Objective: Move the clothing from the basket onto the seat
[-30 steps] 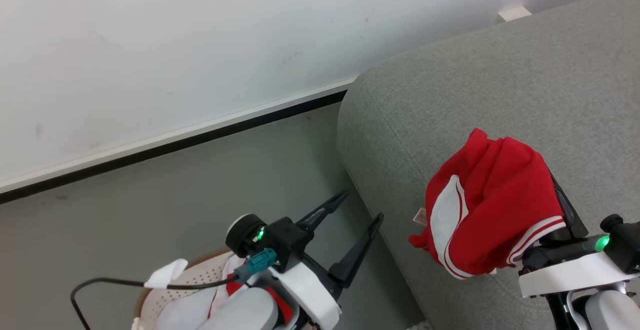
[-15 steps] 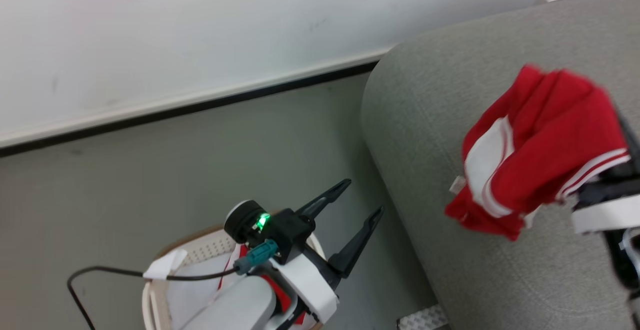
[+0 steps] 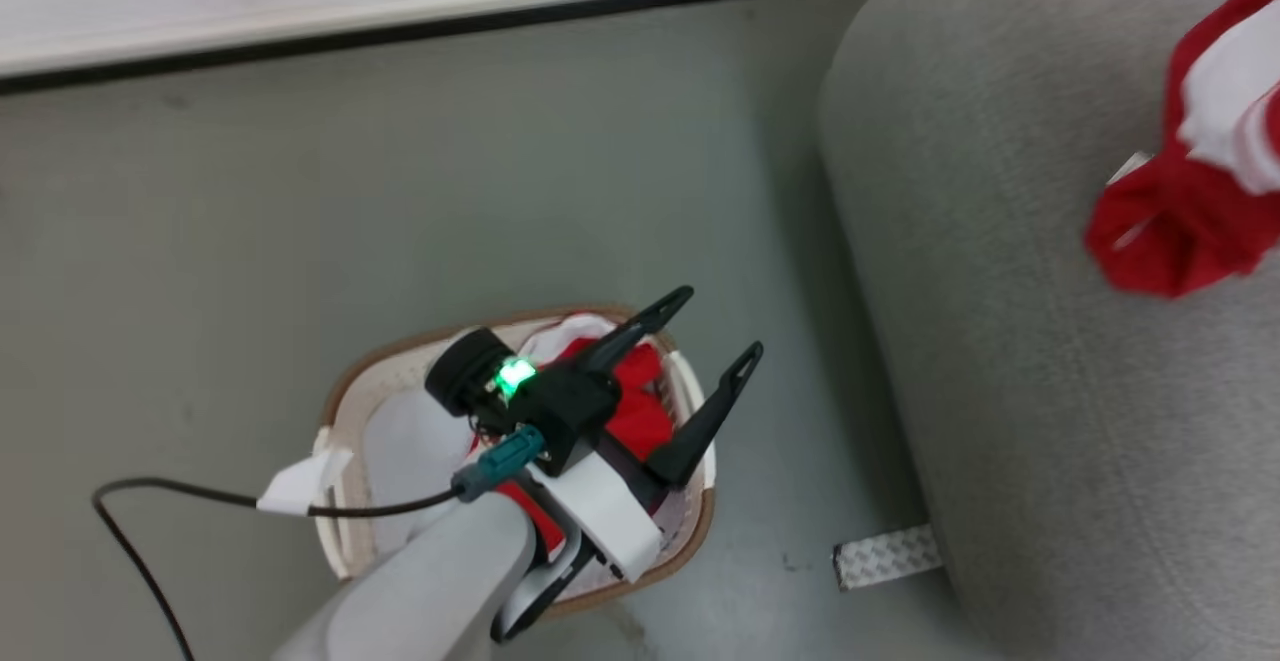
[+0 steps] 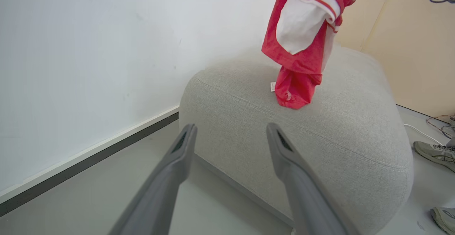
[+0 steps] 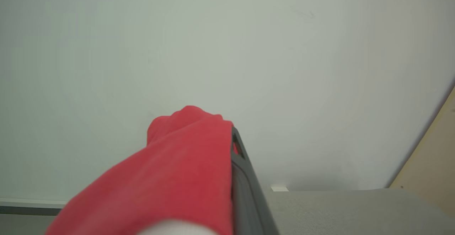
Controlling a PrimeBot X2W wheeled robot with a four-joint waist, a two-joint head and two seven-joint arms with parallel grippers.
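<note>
clothing [image 3: 640, 411] in the basket [image 3: 385, 381], one garment [image 4: 302, 50] over the sofa [image 4: 330, 146]

we see red and white clothing heaped in the white perforated laundry basket, which stands on the floor [image 3: 500, 161] just beside the sofa. our left gripper [image 3: 720, 321] hovers above it, fingers spread, holding nothing. our right gripper [image 5: 234, 146] is pressed together on the red-and-white garment, which hangs down with its lower end at the grey cushion top.

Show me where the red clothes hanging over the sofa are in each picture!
Head view: red clothing at the right edge, above the seat.
Left wrist view: top, right of middle, hanging over the seat.
Right wrist view: bottom, left of middle, draped on the right fingers.
Shared landmark: the grey seat.
</note>
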